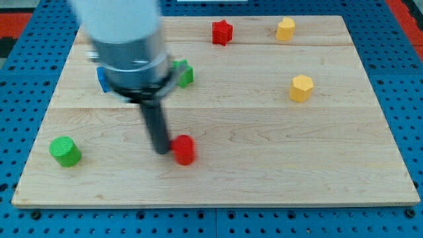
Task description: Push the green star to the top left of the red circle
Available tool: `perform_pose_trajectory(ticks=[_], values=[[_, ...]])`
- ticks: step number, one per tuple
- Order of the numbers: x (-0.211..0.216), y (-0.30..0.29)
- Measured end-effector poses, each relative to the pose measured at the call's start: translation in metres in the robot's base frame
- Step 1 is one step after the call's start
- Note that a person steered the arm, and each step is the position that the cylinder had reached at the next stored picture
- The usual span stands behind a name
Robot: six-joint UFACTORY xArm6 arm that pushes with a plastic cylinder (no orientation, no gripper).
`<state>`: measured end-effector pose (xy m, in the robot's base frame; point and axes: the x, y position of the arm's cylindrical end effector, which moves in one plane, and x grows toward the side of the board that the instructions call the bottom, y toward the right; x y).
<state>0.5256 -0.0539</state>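
Observation:
The green star (184,73) lies on the wooden board at the upper middle-left, partly hidden behind the arm's grey body. The red circle (184,149) is a short red cylinder at the lower middle. My tip (160,151) is the lower end of the dark rod, just left of the red circle and nearly touching it. The green star is well above my tip, toward the view's top.
A green cylinder (65,151) sits at the lower left. A blue block (102,78) peeks out left of the arm. A red star (222,32) and a yellow block (285,29) are at the top; another yellow block (301,88) is at the right.

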Motion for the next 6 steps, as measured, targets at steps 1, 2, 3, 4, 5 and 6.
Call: perform_pose_trajectory(ticks=[1,2,3,4,5,6], values=[[-0.005,0.016],[-0.043,-0.034],[-0.099,-0.048],[-0.155,-0.043],[-0.172,-0.052],[-0.185,-0.009]])
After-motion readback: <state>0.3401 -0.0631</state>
